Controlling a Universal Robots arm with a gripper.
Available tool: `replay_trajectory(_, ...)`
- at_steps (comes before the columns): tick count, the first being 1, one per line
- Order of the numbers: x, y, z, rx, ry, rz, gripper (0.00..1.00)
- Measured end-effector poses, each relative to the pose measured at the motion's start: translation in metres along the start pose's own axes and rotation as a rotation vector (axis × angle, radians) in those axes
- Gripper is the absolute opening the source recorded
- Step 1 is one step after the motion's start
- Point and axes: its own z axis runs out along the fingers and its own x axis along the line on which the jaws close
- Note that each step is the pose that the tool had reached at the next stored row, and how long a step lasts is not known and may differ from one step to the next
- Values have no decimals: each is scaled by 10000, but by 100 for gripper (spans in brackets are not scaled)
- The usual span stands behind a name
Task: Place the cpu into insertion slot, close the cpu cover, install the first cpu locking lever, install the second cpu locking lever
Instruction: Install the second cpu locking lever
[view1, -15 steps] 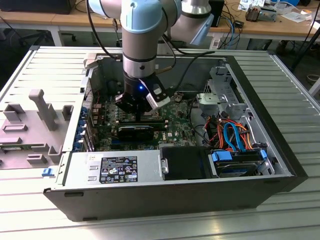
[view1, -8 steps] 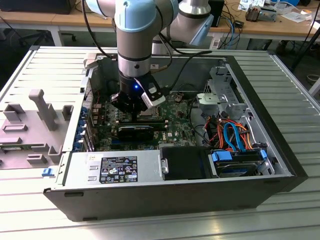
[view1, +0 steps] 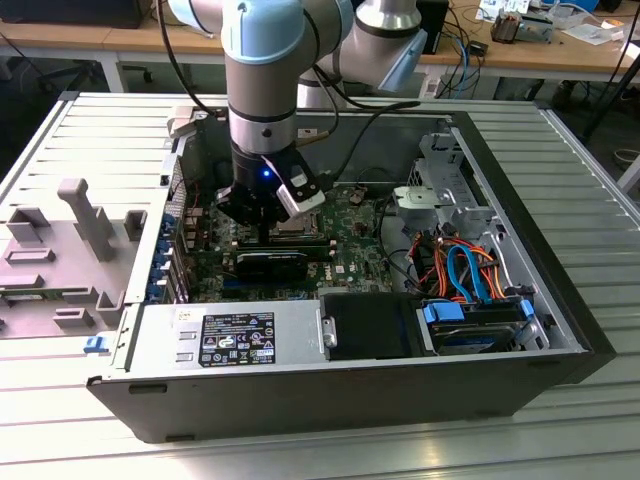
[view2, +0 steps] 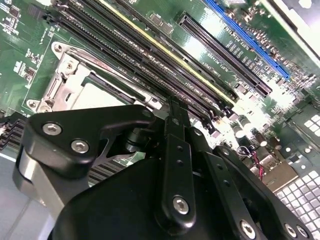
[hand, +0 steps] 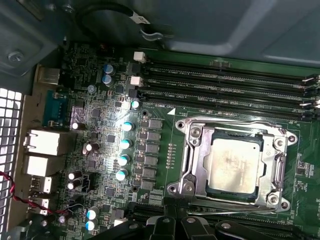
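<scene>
In the first wrist view the cpu (hand: 234, 167) lies flat in its socket on the green motherboard, its dull silver top showing through the window of the cpu cover (hand: 192, 160), which is down around it. A thin wire locking lever (hand: 235, 212) runs along the socket edge nearest my gripper (hand: 171, 205). The black fingers meet at that edge, shut, and I cannot tell whether they touch the lever. The second wrist view has the cpu (view2: 97, 97) and cover (view2: 70, 75) just beyond the gripper (view2: 172, 107). From the exterior view, the gripper (view1: 262, 232) reaches down into the open computer case.
Long black memory slots (hand: 225, 85) run beside the socket. In the case, a power supply (view1: 230, 335) fills the near side. A drive bay (view1: 470, 320) with orange and blue cables (view1: 460, 265) sits at the exterior view's right. A grey fixture (view1: 85, 215) stands on the table outside the case.
</scene>
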Motion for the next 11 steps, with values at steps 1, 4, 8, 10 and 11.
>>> replay_trajectory(1, 1, -1, -1, -11, -1, -16, 11)
replay_trajectory(4, 1, 0, 1, -156, -22, -58, 11)
replay_trajectory(8, 2, 1, 9, -296, -41, -76, 11)
replay_trajectory(10, 2, 0, 12, -314, -42, -81, 11)
replay_trajectory(11, 2, 0, 13, -318, -43, -84, 11)
